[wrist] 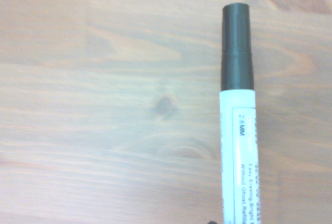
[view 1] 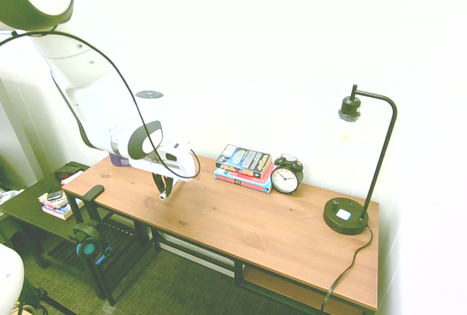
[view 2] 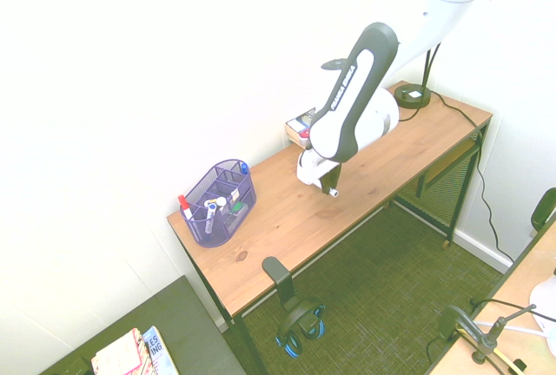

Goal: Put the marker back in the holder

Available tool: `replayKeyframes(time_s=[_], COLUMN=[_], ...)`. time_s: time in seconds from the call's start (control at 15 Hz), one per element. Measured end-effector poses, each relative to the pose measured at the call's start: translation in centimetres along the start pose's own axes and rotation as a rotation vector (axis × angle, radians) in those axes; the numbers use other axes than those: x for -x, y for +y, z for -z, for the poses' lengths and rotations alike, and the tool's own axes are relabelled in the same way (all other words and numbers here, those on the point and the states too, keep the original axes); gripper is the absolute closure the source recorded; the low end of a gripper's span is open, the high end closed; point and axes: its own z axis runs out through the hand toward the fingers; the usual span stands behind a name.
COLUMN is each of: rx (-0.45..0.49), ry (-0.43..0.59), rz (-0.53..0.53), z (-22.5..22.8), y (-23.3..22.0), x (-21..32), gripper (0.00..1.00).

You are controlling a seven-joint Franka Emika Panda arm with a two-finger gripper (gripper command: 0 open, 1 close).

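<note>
The wrist view, nearest of the three, shows the marker (wrist: pixel 237 130) from close by: a slim white barrel with small print along it and a black cap at one end, set against the wooden desk top (wrist: pixel 104 105). The exterior views show the gripper (view 1: pixel 165 186) pointing straight down over the desk, its fingers pressed together on the marker, which hangs a little above the wood. The marker appears light and rigid, so it should neither sag nor swing; its smooth plastic barrel is probably slippery, and a hold on the barrel, off the cap, seems soundest, since the cap could pull off. Taking the holder (view 2: pixel 219 202) as landmark: it is a purple mesh organizer standing at the desk's end beside the wall, with red- and blue-capped pens upright in its compartments. The held marker (view 2: pixel 333 191) is well apart from it, toward the middle of the desk and nearer the front edge. Farther from the holder, against the wall, lies a stack of books (view 1: pixel 244 167), with an alarm clock (view 1: pixel 286 176) just beside it. Farthest from the holder, at the opposite end, stands a black desk lamp (view 1: pixel 349 216).
</note>
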Motion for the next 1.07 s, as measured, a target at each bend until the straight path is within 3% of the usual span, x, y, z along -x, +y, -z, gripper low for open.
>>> replayKeyframes(time_s=[0.33,0.47,0.6,0.87,1.07], rx=[-0.121,-0.173,-0.188,-0.193,-0.231], ry=[-0.228,-0.311,-0.405,-0.609,-0.7], rz=[-0.157,-0.247,-0.332,-0.504,-0.654], z=[13.8,17.1,17.0,12.2,12.6], y=[-6.9,-9.6,-11.9,-15.3,-15.9], x=[2.9,2.3,1.2,0.1,-2.5], gripper=[1.0,1.0,1.0,1.0,1.0])
